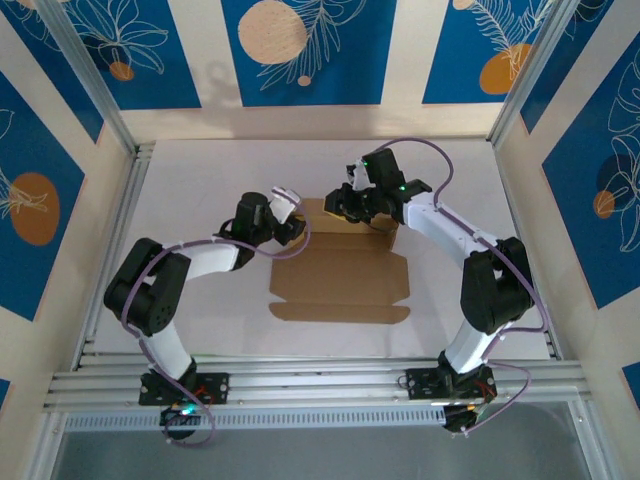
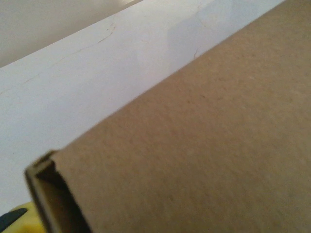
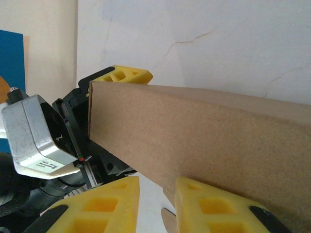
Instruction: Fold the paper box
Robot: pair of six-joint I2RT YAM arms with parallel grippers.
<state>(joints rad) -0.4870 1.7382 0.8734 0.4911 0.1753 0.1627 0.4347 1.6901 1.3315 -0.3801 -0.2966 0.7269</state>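
The paper box [image 1: 340,285], a plain brown die-cut cardboard sheet with flaps, lies on the white tabletop [image 1: 200,180]; its far strip stands raised as a low wall; the left gripper [image 1: 292,226] meets that wall's left end; the right gripper [image 1: 347,207] sits at its top edge.

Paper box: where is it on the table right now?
In the top view the paper box lies mid-table between the two arms, with the left hand and right hand at its raised far edge.
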